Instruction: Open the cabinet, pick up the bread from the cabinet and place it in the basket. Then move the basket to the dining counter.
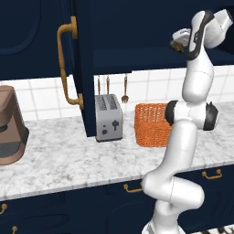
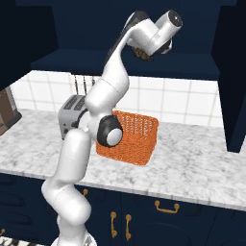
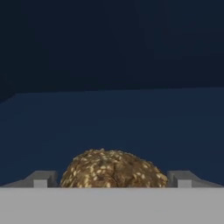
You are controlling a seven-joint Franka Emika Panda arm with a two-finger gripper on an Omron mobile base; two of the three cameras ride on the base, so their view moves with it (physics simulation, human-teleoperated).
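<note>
The cabinet (image 1: pixel 77 68) stands open: its navy door with the curved brass handle (image 1: pixel 66 64) is swung out edge-on at 10 o'clock in the left base view, so the first step looks done. The gripper (image 3: pixel 112 177) is up inside the cabinet, jaws spread wide, one finger on each side of the bread (image 3: pixel 113 169). The seeded golden-brown roll sits on the navy shelf floor at 6 o'clock in the hand view, between the fingertips (image 3: pixel 41 179) but, as far as I can judge, not yet clamped.

Still ahead: closing on the roll, carrying it down to the orange wicker basket (image 1: pixel 153 124), which waits on the marble desk (image 1: pixel 59 160) just right of the toaster (image 1: pixel 109 117), then taking the basket to the dining counter.

From the base views the white wrist covers most of the bread; only a brown sliver shows at 1 o'clock in the left view. Whether the finger pads touch the roll cannot be told, as its lower half is cut off in the hand view. The arm's elbow hides part of the basket's rim.
</note>
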